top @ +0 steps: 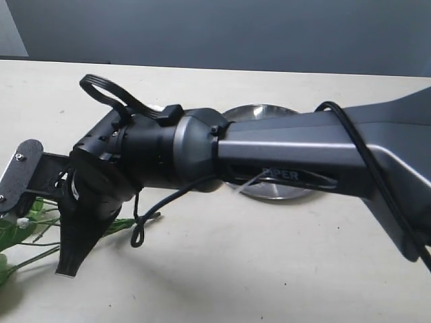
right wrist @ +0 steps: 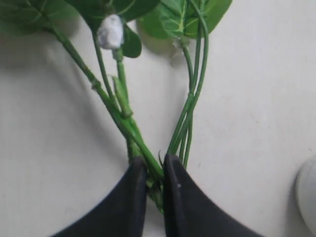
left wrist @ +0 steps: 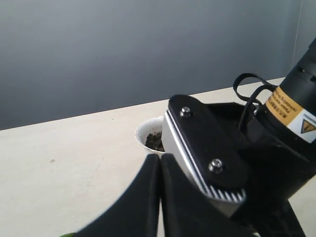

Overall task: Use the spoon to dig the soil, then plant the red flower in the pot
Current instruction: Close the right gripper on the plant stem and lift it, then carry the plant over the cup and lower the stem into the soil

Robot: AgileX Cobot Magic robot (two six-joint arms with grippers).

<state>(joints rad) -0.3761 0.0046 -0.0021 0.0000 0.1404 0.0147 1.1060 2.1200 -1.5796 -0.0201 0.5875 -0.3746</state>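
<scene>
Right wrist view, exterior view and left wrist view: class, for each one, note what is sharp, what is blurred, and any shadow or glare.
Right wrist view: stems of the red flower fairly sharp, the hand dark and soft, faint shadows under the leaves. Exterior view: arm fills the frame, glare on the steel plate. Left wrist view: the pot with the soil is small, the near hand blurred.

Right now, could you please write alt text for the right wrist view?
Two dark jaws are closed on the thin green stems of the artificial flower, pinching them where they bundle together. Broad green leaves spread beyond over a pale cream table.
</scene>
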